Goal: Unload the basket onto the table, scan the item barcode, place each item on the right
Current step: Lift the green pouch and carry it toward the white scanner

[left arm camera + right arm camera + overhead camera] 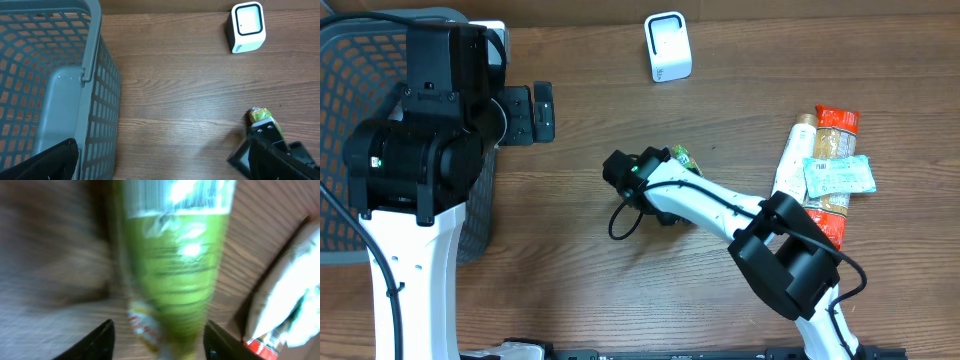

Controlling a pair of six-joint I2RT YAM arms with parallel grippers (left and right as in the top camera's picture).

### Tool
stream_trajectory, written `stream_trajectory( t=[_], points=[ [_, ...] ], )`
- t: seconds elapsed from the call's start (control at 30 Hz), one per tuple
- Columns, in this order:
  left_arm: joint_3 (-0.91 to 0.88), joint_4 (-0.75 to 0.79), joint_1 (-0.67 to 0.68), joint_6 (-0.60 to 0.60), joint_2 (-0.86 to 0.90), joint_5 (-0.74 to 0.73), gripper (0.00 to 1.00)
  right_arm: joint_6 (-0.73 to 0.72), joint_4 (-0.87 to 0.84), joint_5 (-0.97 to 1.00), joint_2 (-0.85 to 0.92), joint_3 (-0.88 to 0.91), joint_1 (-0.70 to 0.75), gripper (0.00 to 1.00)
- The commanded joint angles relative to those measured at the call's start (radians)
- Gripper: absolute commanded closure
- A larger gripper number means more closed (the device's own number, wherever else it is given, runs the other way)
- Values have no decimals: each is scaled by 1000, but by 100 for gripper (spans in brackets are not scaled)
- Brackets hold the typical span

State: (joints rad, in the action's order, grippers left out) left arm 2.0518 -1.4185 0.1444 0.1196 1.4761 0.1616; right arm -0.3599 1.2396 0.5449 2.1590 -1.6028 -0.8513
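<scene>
Table (580,290), wood, one. Grey mesh basket (95,45) far left, one. My left arm (415,170) is folded over the basket's edge, left gripper (542,110) pointing across the table toward the middle, jaws fully spread, nothing in them. My right arm (720,205) reaches from the near right edge to mid-table, wrist bent down; right gripper (159,335) has its fingers parted wider than the green packet (175,270), which lies between them on the wood, view blurred. White scanner (668,47), one, stands at the far edge, well apart from the packet. Pile of packets (825,170) on the right, three I can count.
</scene>
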Motion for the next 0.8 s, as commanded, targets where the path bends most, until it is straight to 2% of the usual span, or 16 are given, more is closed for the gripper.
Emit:
stream_trajectory(
  t=[0.0, 0.23, 0.37, 0.43, 0.67, 0.77],
  points=[
    [3, 1, 7, -8, 3, 2, 0, -6, -2, -127, -26, -15, -47, 37],
    [3, 1, 7, -8, 3, 3, 0, 47, -66, -418, -128, -15, -13, 36],
    [3, 1, 7, -8, 3, 2, 0, 39, -86, -460, -187, -15, 53, 35],
    [3, 1, 7, -8, 3, 3, 0, 45, -78, -461, -206, -15, 124, 24],
    [3, 1, 7, -8, 3, 3, 0, 126, -133, -522, -203, 54, 175, 21],
    [3, 1, 7, -8, 3, 3, 0, 169, -199, -512, -203, 124, 155, 13]
  ],
)
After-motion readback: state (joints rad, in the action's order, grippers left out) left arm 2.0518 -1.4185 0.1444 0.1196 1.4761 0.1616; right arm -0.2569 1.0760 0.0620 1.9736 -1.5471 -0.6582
